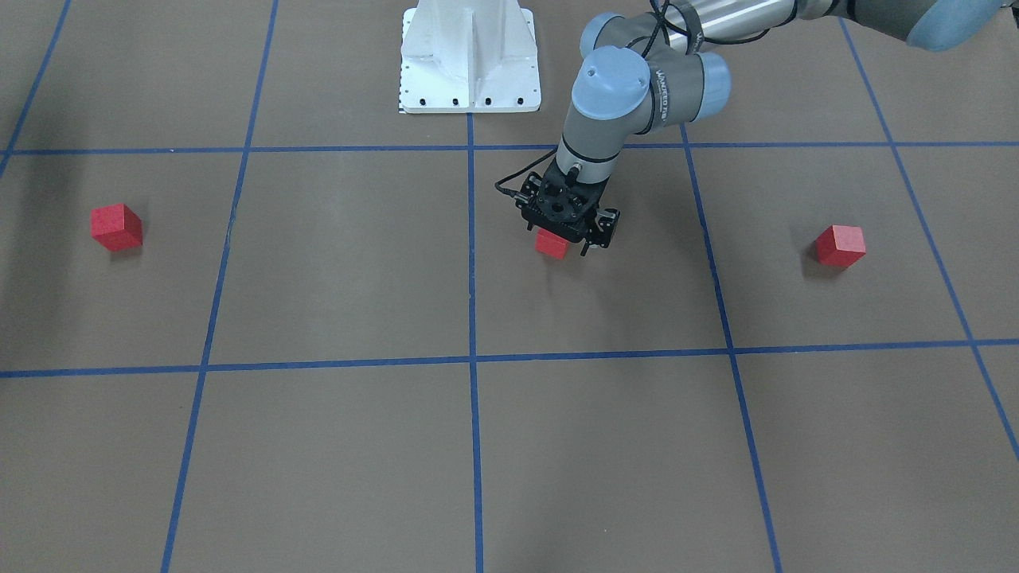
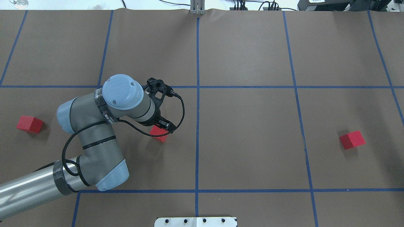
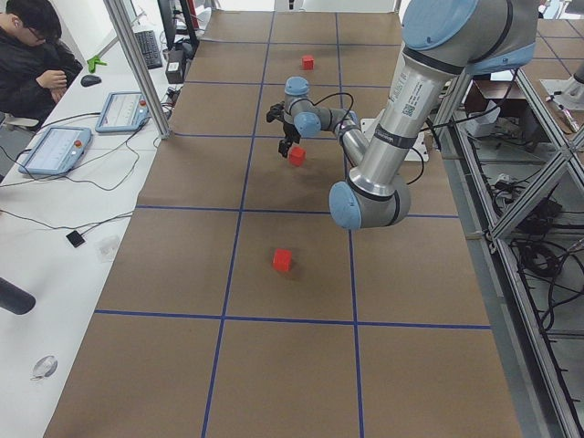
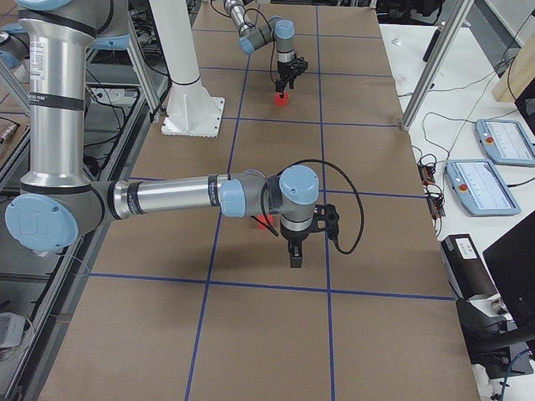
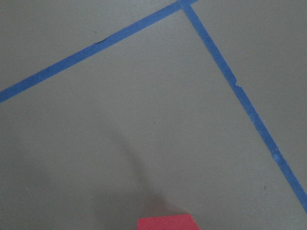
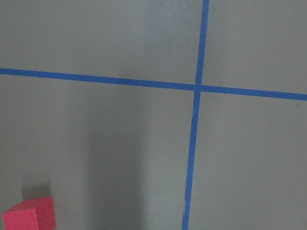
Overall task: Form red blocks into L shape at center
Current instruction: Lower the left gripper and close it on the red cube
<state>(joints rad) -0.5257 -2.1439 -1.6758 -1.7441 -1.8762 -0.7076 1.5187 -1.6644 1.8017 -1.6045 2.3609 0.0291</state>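
Middle red block [image 1: 551, 247] half hidden under left tool [image 1: 563, 237] (jaws unclear)

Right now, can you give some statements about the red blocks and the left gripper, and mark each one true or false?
1. Three red blocks show: left block, middle block, right block. True.
2. The blocks already form an L. False: they are spread far apart and none touch.
3. The left gripper is directly over the middle block. True.
4. The middle block sits on a grid line. False: it is inside a grid square, clear of the blue tape.
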